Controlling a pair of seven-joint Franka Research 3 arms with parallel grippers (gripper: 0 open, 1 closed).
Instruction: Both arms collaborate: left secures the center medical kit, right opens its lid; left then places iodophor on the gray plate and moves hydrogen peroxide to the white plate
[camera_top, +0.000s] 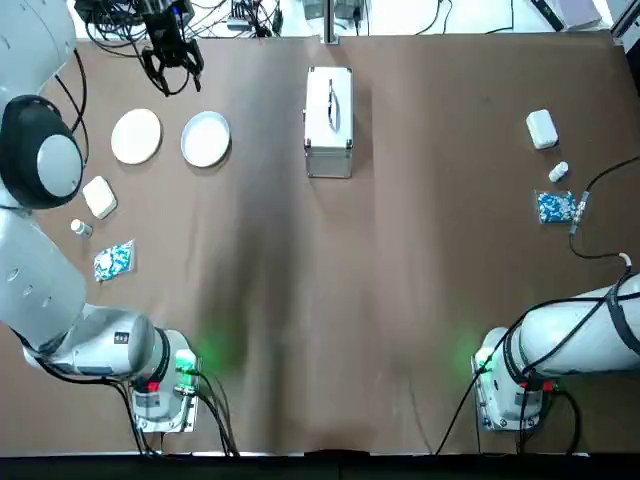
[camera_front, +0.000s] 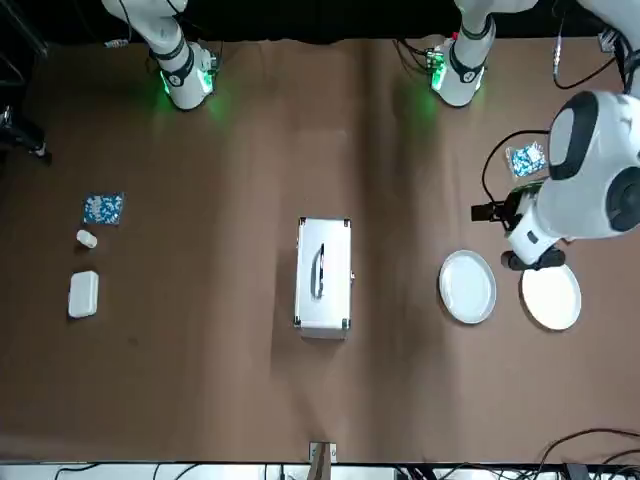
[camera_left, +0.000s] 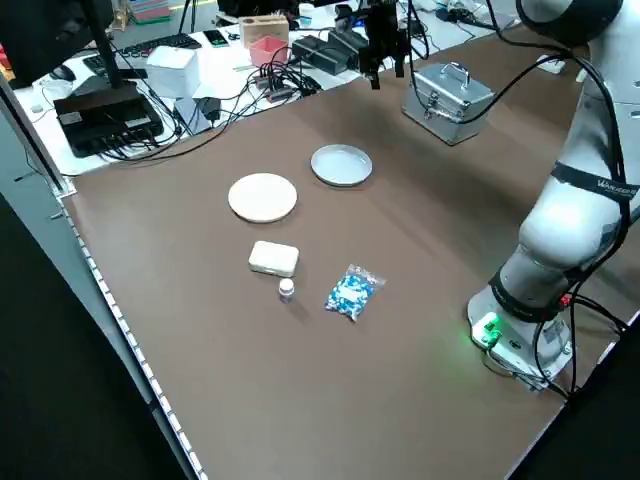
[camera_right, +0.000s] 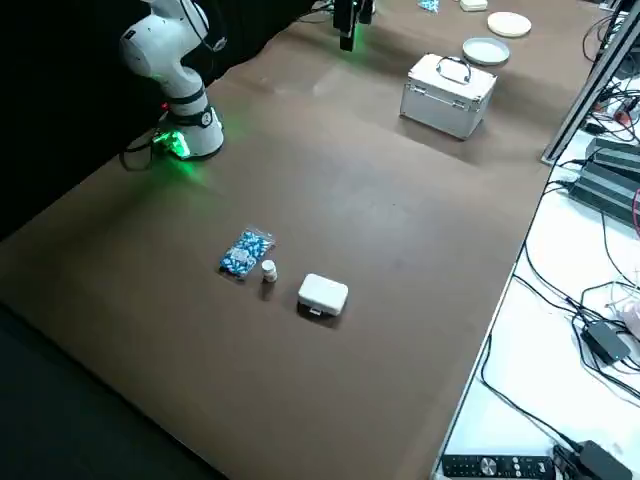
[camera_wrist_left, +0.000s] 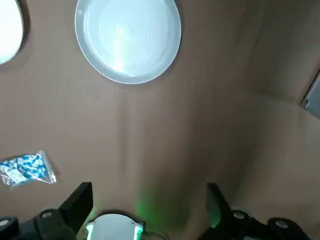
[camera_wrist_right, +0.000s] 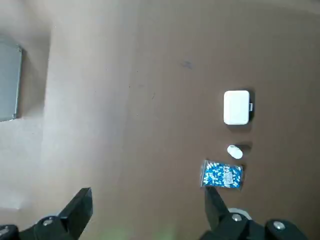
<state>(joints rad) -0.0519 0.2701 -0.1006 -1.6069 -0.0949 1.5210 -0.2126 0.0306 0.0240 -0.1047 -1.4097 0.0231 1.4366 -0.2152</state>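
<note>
The medical kit (camera_top: 329, 121) sits shut at the middle of the brown desk (camera_top: 400, 300), its lid (camera_front: 322, 270) flat on top with the slim handle running along the middle — nothing touching it. Beside the kit, on the left arm's side, lies the gray plate (camera_top: 206, 139), and just beyond that the white plate (camera_top: 136, 135); both are bare.

The left gripper (camera_top: 172, 60) hangs high over the desk, on the arm's-base side of the plates and well apart from the kit. The top view shows its dark fingers spread, and the left wrist view agrees: fingers (camera_wrist_left: 80, 202) wide apart with nothing between them, the gray plate below and only a corner of the kit at the frame edge. The front view shows this gripper's dark fingers beside the arm's white elbow.

The right gripper (camera_wrist_right: 145, 210) shows only in its own wrist view — released, holding nothing, raised above the desk with an edge of the kit off to one side.

On the right arm's side of the kit, well apart from it, lie a small white box (camera_top: 541, 128), a small white bottle (camera_top: 558, 172) and a blue-speckled packet (camera_top: 555, 207). A matching set lies on the left arm's side, nearer the arm's base than the plates: white box (camera_left: 273, 259), bottle (camera_left: 286, 290), packet (camera_left: 351, 292) — the left side view shows them best.

No brown bottle and no bluish bottle can be made out in any view.
</note>
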